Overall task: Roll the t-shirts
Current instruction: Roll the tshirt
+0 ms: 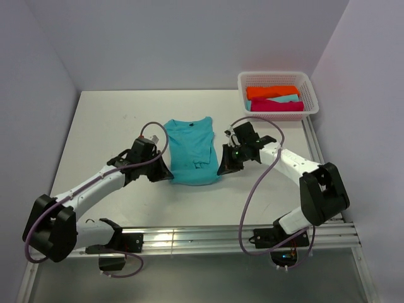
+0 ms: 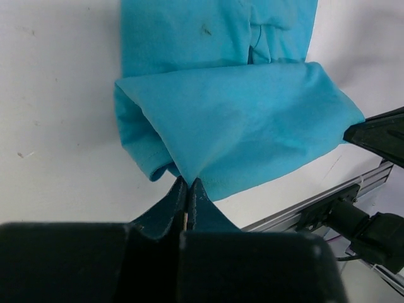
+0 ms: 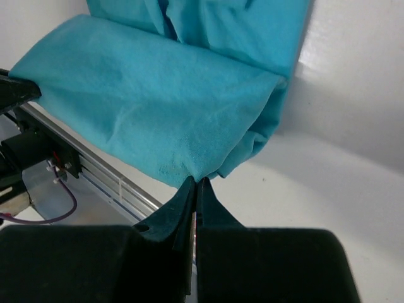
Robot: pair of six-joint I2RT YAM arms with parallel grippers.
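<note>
A teal t-shirt [image 1: 190, 148] lies on the white table, neck at the far end, sleeves folded in. Its near hem is folded up over the body. My left gripper [image 1: 165, 173] is shut on the left near corner of the fold; in the left wrist view the gripper [image 2: 189, 181] pinches the teal cloth [image 2: 240, 126]. My right gripper [image 1: 222, 169] is shut on the right near corner; in the right wrist view the gripper [image 3: 196, 181] pinches the cloth [image 3: 158, 101]. An orange bundle [image 1: 273, 91], a pale aqua bundle [image 1: 285, 98] and a magenta bundle [image 1: 276, 106] lie in the basket.
A white mesh basket [image 1: 278, 77] stands at the far right corner of the table. An aluminium rail [image 1: 208, 238] runs along the near edge. Grey walls close in the back and sides. Cables loop from both arms.
</note>
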